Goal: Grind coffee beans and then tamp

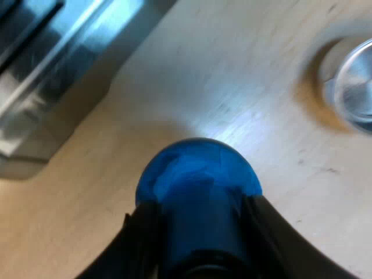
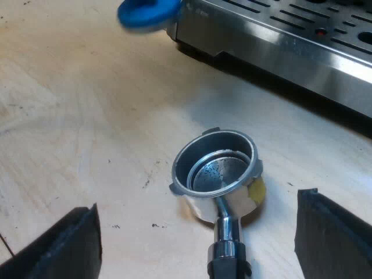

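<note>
The left jaws are closed on the blue round-topped tamper (image 1: pixel 197 186), one black finger (image 1: pixel 132 247) pressed against each side of it, above the pale wooden bench (image 1: pixel 232 70). Near it are the steel espresso machine (image 1: pixel 58 75) and a round silver metal thing (image 1: pixel 354 87), too blurred to name. The right jaws are spread wide and hold nothing. Their black fingers (image 2: pixel 64 244) flank the silver metal holder (image 2: pixel 218 168), which sits on the bench with its basket opening upward and dark specks on its floor.
</note>
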Controlling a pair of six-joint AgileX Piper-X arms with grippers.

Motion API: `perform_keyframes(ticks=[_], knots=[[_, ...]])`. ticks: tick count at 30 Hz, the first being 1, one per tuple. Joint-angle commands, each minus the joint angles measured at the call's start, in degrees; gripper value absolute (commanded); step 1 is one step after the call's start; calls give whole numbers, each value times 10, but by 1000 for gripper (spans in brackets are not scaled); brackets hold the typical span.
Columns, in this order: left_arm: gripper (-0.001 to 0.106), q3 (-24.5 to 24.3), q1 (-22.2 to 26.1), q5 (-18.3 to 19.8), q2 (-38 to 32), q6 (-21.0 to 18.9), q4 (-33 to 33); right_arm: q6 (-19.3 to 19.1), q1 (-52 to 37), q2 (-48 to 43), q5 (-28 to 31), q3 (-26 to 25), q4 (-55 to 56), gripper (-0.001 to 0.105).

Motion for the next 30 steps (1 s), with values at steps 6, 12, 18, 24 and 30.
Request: perform_keyframes(ticks=[6,12,18,24,30], knots=[[0,63,83,-2,-3,1,-73,-2,1,-2,3,-3,-7,70],[0,73,97,-2,0,1,-98,-2,1,-2,3,-3,-7,70],[0,88,97,-1,24,1,-117,-2,1,-2,3,-3,-7,70],[0,91,97,-1,54,1,-121,-1,1,-2,3,-3,-7,70],[0,91,97,-1,77,1,-122,-1,1,-2,3,-3,-7,70]])
